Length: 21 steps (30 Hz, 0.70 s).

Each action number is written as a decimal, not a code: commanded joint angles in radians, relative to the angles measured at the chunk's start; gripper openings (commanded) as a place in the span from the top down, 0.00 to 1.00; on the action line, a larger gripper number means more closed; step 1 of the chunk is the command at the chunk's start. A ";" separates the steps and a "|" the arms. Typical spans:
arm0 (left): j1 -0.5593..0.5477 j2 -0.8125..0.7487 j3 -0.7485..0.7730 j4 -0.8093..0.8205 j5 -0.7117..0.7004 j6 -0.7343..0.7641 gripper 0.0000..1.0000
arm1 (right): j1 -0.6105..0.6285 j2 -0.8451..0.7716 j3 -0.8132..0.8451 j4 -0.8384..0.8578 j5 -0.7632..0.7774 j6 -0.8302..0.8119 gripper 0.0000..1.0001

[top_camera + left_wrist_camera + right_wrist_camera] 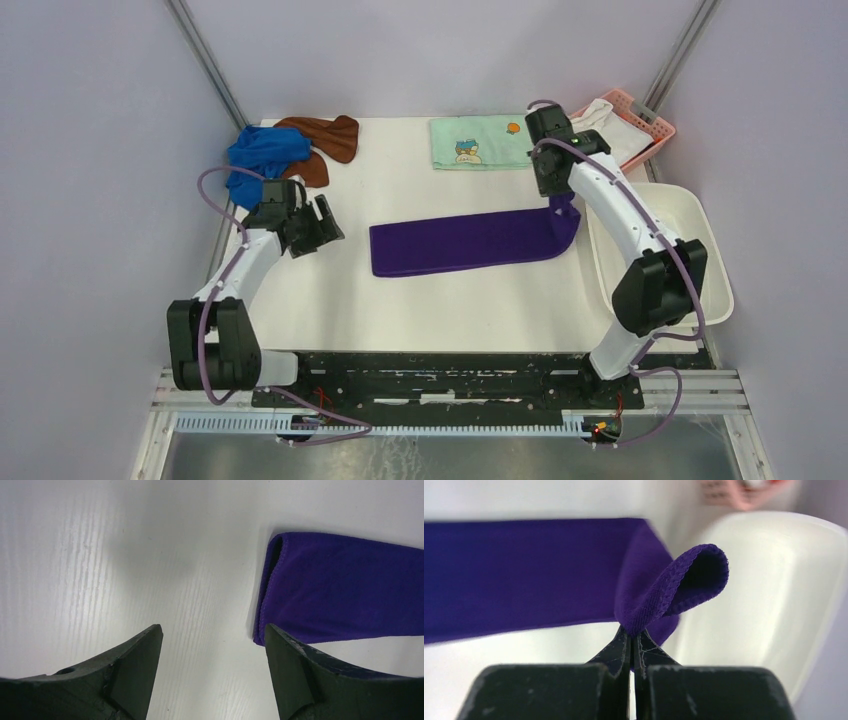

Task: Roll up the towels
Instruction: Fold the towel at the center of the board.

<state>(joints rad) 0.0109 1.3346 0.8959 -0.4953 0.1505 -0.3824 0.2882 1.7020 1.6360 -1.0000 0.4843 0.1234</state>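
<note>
From above, the dark purple towel point(470, 242) lies as a long folded strip across the middle of the white surface point(400, 300), its left end flat and its right end lifted off the surface just beside the white tub point(690, 230), under the wrist of the right arm point(615, 205). The royal blue towel point(262, 155) sits crumpled at the far left corner, touching the rust-brown towel point(325, 138) bunched beside it. A pale green cartoon-print towel point(480, 143) lies flat at the far edge, and a pink basket point(650, 125) holding a white cloth point(615, 120) stands at the far right. The left fingers point(328, 220) are spread apart, well to the left of the purple strip and holding nothing. In the left wrist view, those fingers stand wide over bare surface with nothing between them, and the strip's folded left end lies just ahead, toward the right-hand finger. In the right wrist view, the right fingers point(616, 650) are pressed together on the hem of the purple towel, which curls up in a small loop above them while the rest stretches away to the left; the tub fills the right side
</note>
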 commanded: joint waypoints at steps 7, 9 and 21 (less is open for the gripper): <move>-0.007 0.094 0.010 0.074 0.140 -0.069 0.24 | 0.214 0.083 0.129 0.042 -0.500 0.126 0.99; -0.010 0.121 0.007 0.089 0.163 -0.088 0.26 | 0.262 0.113 0.163 0.042 -0.514 0.140 0.99; -0.099 0.276 0.024 0.170 0.213 -0.165 0.34 | 0.445 0.263 0.371 0.011 -0.523 0.180 0.99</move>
<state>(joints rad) -0.0704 1.5864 0.8944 -0.3870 0.3256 -0.4889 0.7105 1.9419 1.9244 -0.9970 -0.0319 0.2756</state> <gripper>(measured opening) 0.671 0.016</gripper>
